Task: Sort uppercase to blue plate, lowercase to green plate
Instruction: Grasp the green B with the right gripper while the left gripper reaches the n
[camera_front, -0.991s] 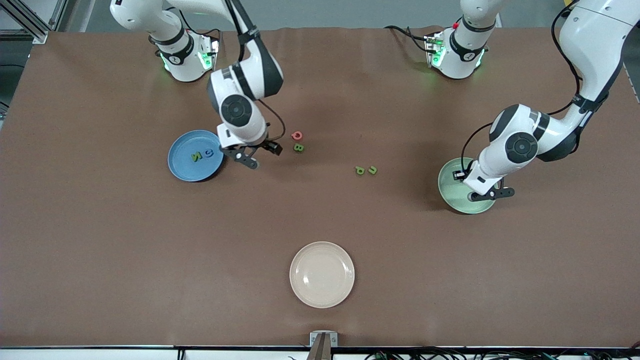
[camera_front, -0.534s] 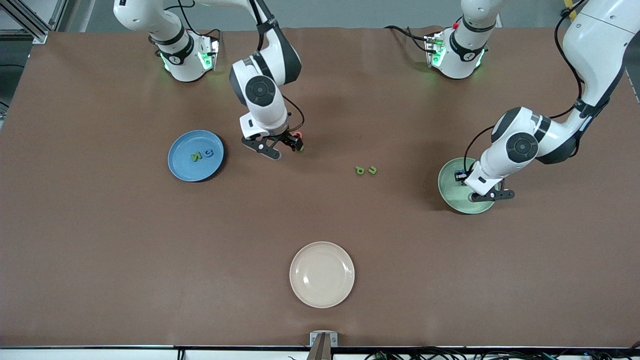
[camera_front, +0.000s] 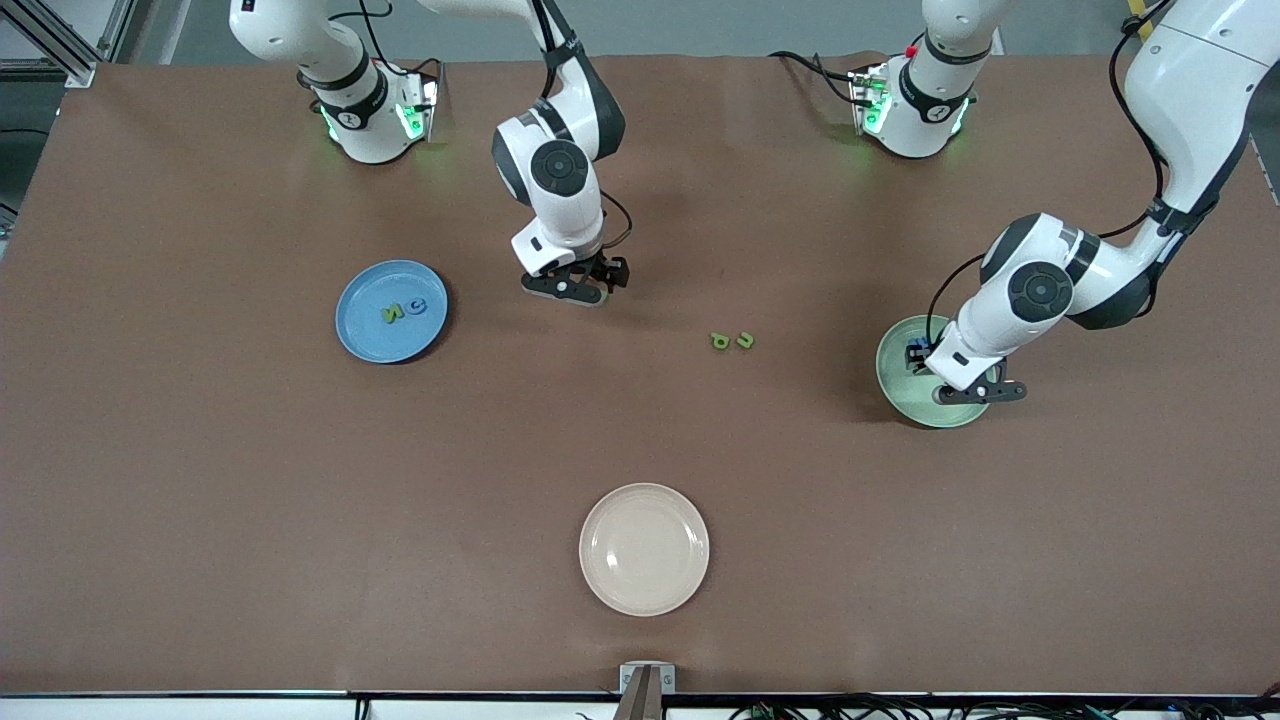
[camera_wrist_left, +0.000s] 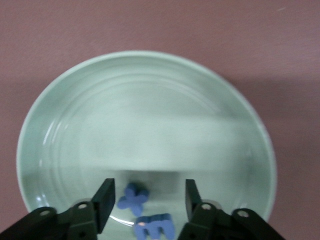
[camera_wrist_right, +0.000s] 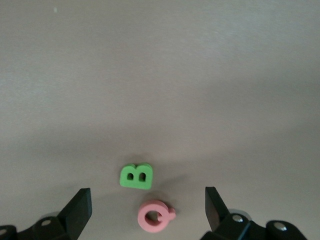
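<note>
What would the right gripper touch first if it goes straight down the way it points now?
Probably the red Q, lying on the table between the open fingers of the right gripper; the green B lies just beside it.

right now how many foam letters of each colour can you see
blue: 3, the C on the blue plate, the x and E in the green plate
green: 4, N, B, p, u
red: 1, Q
total: 8
</note>
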